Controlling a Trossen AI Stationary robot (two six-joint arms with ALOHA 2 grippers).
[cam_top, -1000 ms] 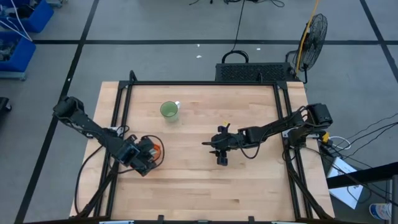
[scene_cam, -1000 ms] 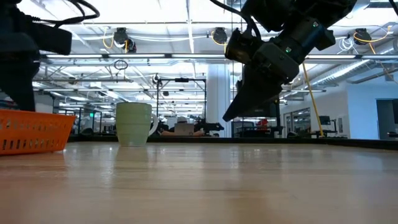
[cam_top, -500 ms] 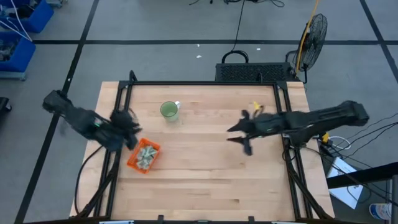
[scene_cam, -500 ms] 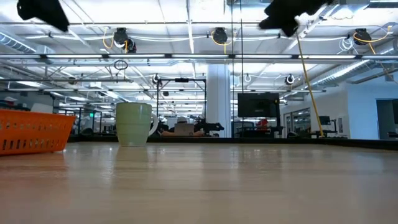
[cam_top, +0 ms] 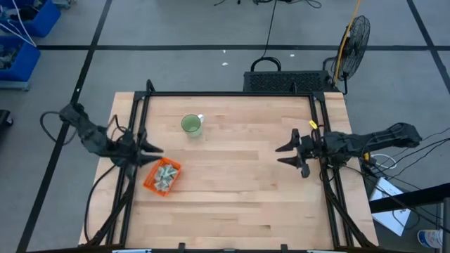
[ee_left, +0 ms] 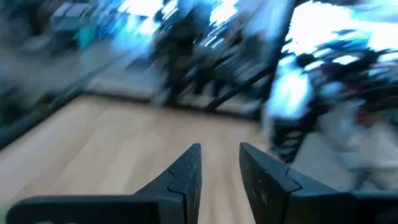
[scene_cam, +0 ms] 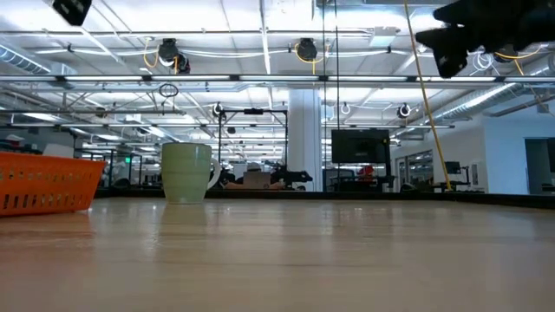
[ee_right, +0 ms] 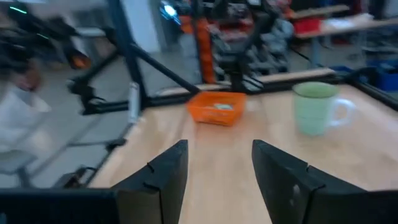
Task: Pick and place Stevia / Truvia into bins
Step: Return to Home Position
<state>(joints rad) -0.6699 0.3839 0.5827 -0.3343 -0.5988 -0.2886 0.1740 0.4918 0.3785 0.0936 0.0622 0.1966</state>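
My left tool (ee_left: 217, 149) is narrowly parted and my right tool (ee_right: 217, 144) a little wider, both empty. Packets (cam_top: 165, 177) lie in the orange bin (cam_top: 150, 184) at lower left, its long axis steeply diagonal.

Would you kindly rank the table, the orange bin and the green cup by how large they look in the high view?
1. table: by far the largest.
2. orange bin: far smaller than the table.
3. green cup: smallest, somewhat smaller than the bin.
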